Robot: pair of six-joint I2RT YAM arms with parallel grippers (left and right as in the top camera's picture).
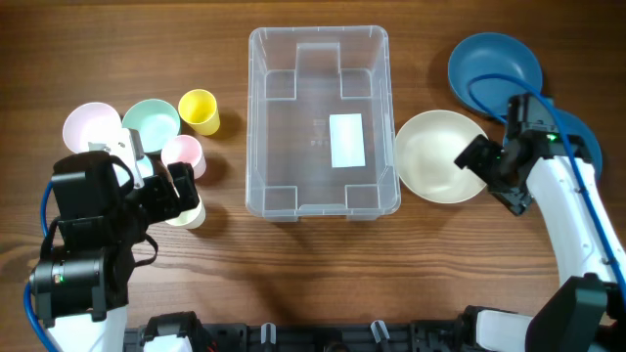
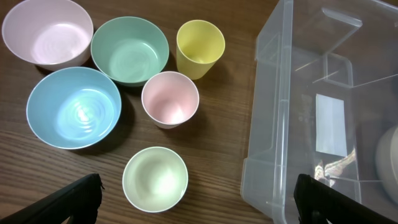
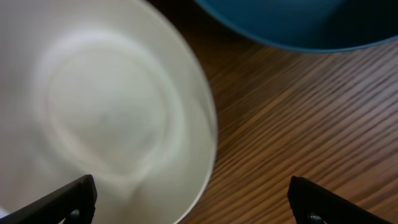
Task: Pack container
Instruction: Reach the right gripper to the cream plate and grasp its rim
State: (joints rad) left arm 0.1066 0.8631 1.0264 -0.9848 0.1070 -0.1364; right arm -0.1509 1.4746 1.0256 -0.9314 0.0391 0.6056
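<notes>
As the right jaws hung open astride the rim of the white bowl just right of the empty container, centred on the surface, a shallow bite could have let it slip; the left jaws gaped over cups to its left.

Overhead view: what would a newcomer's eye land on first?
The big clear container sits empty in the middle, a white label on its base. Pastel bowls and cups cluster to its left; a cream bowl and dark blue bowls lie to its right.
</notes>
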